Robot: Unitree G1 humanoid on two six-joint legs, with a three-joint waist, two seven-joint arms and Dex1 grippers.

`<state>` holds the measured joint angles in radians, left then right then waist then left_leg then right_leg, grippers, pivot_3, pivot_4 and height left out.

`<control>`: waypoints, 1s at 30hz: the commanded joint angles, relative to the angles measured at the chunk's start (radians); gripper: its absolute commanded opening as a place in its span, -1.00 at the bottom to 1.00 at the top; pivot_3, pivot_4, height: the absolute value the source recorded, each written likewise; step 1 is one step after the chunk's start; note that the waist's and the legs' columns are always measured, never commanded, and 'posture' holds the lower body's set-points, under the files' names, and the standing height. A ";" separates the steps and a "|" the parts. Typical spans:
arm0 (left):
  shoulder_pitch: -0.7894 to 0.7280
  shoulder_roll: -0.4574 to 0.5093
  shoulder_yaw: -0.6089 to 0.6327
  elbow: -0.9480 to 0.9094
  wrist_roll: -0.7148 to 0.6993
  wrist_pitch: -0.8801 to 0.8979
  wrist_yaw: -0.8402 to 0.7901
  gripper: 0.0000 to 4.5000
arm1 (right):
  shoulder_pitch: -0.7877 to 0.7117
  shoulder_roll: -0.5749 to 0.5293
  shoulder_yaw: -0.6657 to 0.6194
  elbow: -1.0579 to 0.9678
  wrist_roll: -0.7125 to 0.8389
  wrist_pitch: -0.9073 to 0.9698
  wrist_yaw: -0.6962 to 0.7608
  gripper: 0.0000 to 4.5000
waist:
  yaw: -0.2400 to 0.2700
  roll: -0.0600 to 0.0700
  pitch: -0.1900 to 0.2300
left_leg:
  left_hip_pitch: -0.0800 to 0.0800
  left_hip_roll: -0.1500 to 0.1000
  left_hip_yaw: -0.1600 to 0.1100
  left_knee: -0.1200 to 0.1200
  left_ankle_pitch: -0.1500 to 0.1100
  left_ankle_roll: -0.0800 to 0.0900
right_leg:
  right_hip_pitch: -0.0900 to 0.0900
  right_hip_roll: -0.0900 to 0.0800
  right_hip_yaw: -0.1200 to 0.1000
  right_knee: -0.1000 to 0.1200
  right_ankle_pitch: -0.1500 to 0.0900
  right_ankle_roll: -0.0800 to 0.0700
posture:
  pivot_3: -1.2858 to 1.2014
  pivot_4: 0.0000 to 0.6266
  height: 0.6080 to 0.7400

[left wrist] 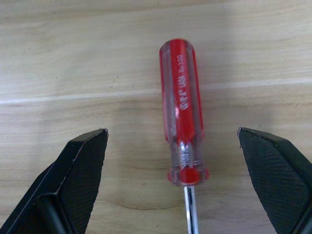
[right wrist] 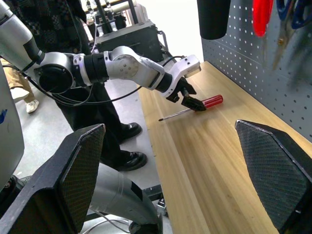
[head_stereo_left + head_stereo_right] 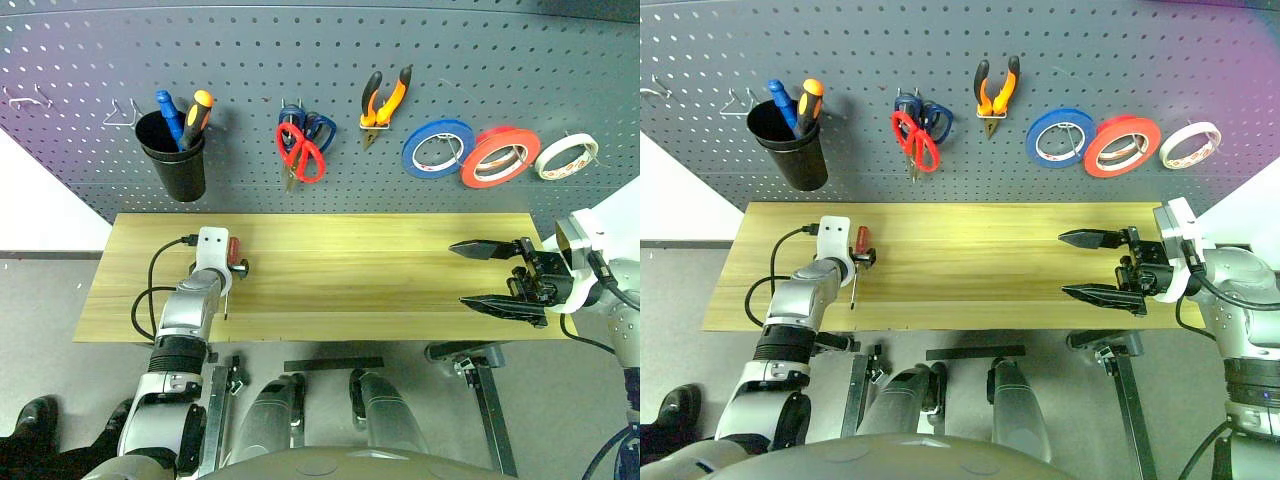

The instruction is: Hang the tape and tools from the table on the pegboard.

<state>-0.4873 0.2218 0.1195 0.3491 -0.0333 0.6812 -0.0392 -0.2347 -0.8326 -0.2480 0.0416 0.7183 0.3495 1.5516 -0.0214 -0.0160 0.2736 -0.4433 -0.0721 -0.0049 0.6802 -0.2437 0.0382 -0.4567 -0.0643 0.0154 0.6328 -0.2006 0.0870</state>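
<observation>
L gripper sat over the red-handled screwdriver at left-centre of the table, jaws wide, one finger each side of the handle, not touching it. R gripper hung at right edge of frame above the tabletop, jaws wide, empty. On pegboard: red scissors centre, orange/black pliers just right of them, red tape ring upper right between blue and white rolls.
</observation>
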 commanded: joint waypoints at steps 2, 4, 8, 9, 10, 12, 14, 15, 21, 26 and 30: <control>-0.021 0.008 0.012 -0.018 0.011 0.019 0.030 0.98 | -0.010 -0.011 -0.022 -0.015 0.016 0.003 0.008 1.00 | 0.000 0.000 0.000 | 0.000 0.000 0.000 0.000 0.000 0.000 | 0.000 0.000 0.000 0.000 0.000 0.000 | -0.08 -0.16 1.00; -0.021 -0.001 0.022 -0.024 -0.003 0.031 0.030 0.98 | -0.011 -0.012 -0.023 -0.014 0.019 0.010 0.007 1.00 | 0.000 0.000 0.000 | 0.000 0.000 0.000 0.000 0.000 0.000 | 0.000 0.000 0.000 0.000 0.000 0.000 | -0.08 -0.15 1.00; -0.016 -0.013 0.031 -0.034 -0.004 0.043 0.051 0.98 | -0.008 -0.013 -0.023 -0.014 0.018 0.016 0.007 1.00 | 0.000 0.000 0.000 | 0.000 0.000 0.000 0.000 0.000 0.000 | 0.000 0.000 0.000 0.000 0.000 0.000 | -0.08 -0.15 1.00; -0.017 -0.009 0.023 -0.032 0.005 0.035 0.053 0.98 | -0.007 -0.013 -0.024 -0.016 0.019 0.019 0.006 1.00 | 0.000 0.000 0.000 | 0.000 0.000 0.000 0.000 0.000 0.000 | 0.000 0.000 0.000 0.000 0.000 0.000 | -0.08 -0.15 1.00; -0.017 -0.009 0.021 -0.031 0.010 0.029 0.060 0.91 | -0.006 -0.013 -0.023 -0.018 0.018 0.019 0.006 1.00 | 0.000 0.000 0.000 | 0.000 0.000 0.000 0.000 0.000 0.000 | 0.000 0.000 0.000 0.000 0.000 0.000 | -0.08 -0.15 1.00; -0.022 -0.016 0.038 -0.027 -0.019 0.040 0.041 0.74 | -0.009 -0.013 -0.024 -0.017 0.020 0.024 0.002 1.00 | 0.000 0.000 0.000 | 0.000 0.000 0.000 0.000 0.000 0.000 | 0.000 0.000 0.000 0.000 0.000 0.000 | -0.09 -0.15 1.00; -0.020 -0.016 0.031 -0.027 -0.007 0.040 0.055 0.45 | -0.010 -0.013 -0.024 -0.024 0.022 0.028 0.000 1.00 | 0.000 0.000 0.000 | 0.000 0.000 0.000 0.000 0.000 -0.001 | 0.000 0.000 0.000 0.000 0.000 0.000 | -0.09 -0.14 1.00; -0.019 -0.008 0.015 -0.021 0.010 0.035 0.059 0.32 | -0.008 -0.013 -0.024 -0.026 0.021 0.027 -0.001 1.00 | 0.000 0.000 0.000 | 0.000 0.000 0.000 0.000 0.000 -0.001 | 0.000 0.000 0.000 0.000 0.000 0.000 | -0.09 -0.14 1.00; -0.006 -0.002 -0.017 -0.015 0.042 0.051 0.069 -0.11 | -0.009 -0.011 -0.026 -0.028 0.022 0.032 -0.005 1.00 | 0.000 0.000 0.000 | 0.000 0.000 0.000 0.000 0.000 -0.001 | 0.000 0.000 0.000 0.000 0.000 0.000 | -0.09 -0.14 1.00; -0.020 -0.007 0.012 -0.017 0.028 0.107 0.096 -0.11 | -0.016 -0.012 -0.026 -0.028 0.026 0.041 -0.004 1.00 | 0.000 0.000 0.000 | 0.000 0.000 0.000 0.000 0.000 -0.001 | 0.000 0.000 0.000 0.000 0.000 0.000 | -0.09 -0.14 1.00; -0.026 -0.006 0.011 -0.013 0.032 0.117 0.103 -0.11 | -0.024 -0.010 -0.024 -0.025 0.027 0.044 -0.007 1.00 | 0.000 0.000 0.000 | 0.000 0.000 0.000 0.000 -0.001 -0.001 | 0.000 0.000 0.000 0.000 0.000 0.000 | -0.08 -0.14 1.00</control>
<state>-0.5062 0.2118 0.1299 0.3528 -0.0107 0.7943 0.0515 -0.2442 -0.8327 -0.2479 0.0412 0.7278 0.3938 1.5467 -0.0212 -0.0163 0.2739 -0.4435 -0.0721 -0.0049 0.6801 -0.2443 0.0375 -0.4568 -0.0643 0.0154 0.6324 -0.2007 0.0870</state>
